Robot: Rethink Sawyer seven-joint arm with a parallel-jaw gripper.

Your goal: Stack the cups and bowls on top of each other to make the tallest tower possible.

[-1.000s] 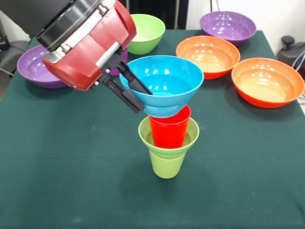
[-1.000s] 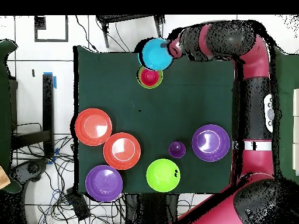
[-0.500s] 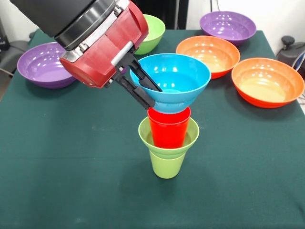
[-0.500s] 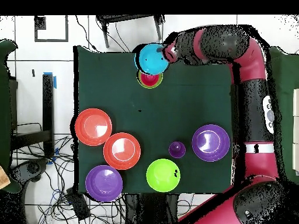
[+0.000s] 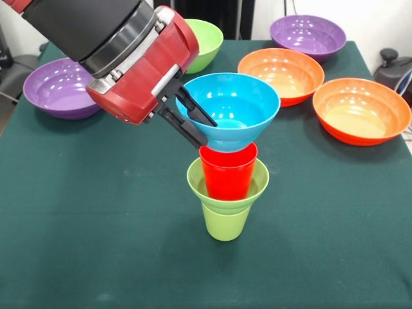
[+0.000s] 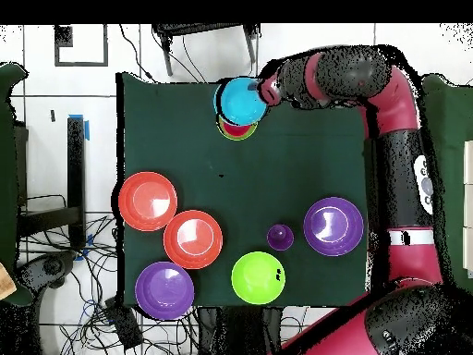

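The tower stands mid-table: a lime-green cup [image 5: 225, 223], a small lime-green bowl [image 5: 255, 183] on it, and a red cup [image 5: 228, 172] inside that. A small blue bowl [image 5: 235, 106] sits level over the red cup, its base at the cup's rim. My gripper [image 5: 208, 132] is shut on the blue bowl's left rim, one finger inside and one outside. From overhead, the blue bowl [image 6: 240, 100] covers part of the stack, with the gripper [image 6: 263, 93] beside it. A purple cup [image 6: 280, 237] stands apart; the arm hides it in the front view.
Loose bowls ring the table's far side: purple [image 5: 56, 89], lime green [image 5: 205, 40], orange [image 5: 280, 74], orange [image 5: 362, 111], purple [image 5: 308, 35]. The arm [image 5: 109, 45] leans in over the left half.
The arm has shifted the blue bowl from a tilted, off-centre pose to level and centred over the red cup. The grip has not changed.
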